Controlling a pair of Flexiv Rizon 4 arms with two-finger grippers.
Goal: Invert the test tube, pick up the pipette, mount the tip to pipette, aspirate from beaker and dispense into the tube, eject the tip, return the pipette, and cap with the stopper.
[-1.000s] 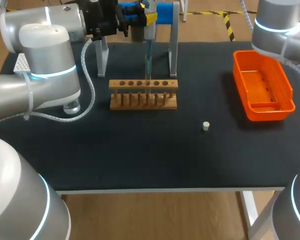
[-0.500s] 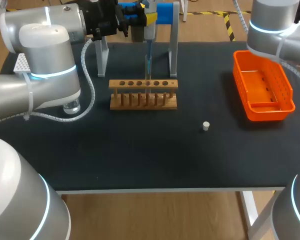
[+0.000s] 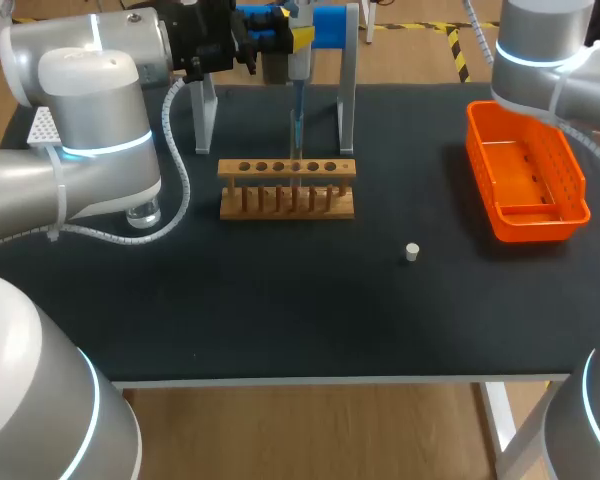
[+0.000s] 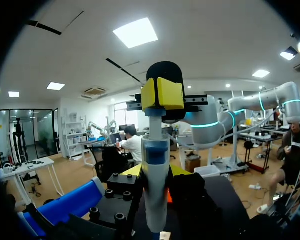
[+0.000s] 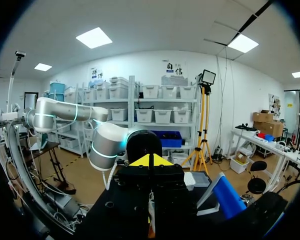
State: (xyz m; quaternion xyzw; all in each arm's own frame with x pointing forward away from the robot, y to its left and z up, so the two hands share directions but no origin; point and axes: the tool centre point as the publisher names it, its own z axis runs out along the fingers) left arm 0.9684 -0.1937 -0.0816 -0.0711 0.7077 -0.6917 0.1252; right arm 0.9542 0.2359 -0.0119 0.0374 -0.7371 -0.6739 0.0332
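The left hand (image 4: 158, 94) is clamped on the pipette (image 4: 155, 175) and holds it upright at the back of the dark surface (image 3: 280, 300). The pipette's tip points down over the wooden tube rack (image 3: 287, 188). The right hand (image 5: 150, 161) shows only in the wrist views, yellow tips pressed together on nothing. The white stopper (image 3: 411, 251) stands alone, nearer the front, between the rack and the orange basket (image 3: 570, 195).

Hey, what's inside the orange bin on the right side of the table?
Nothing that I can see: the orange bin's floor shows bare. Its near wall hides the strip of floor just behind it, and the right arm covers its far corner.
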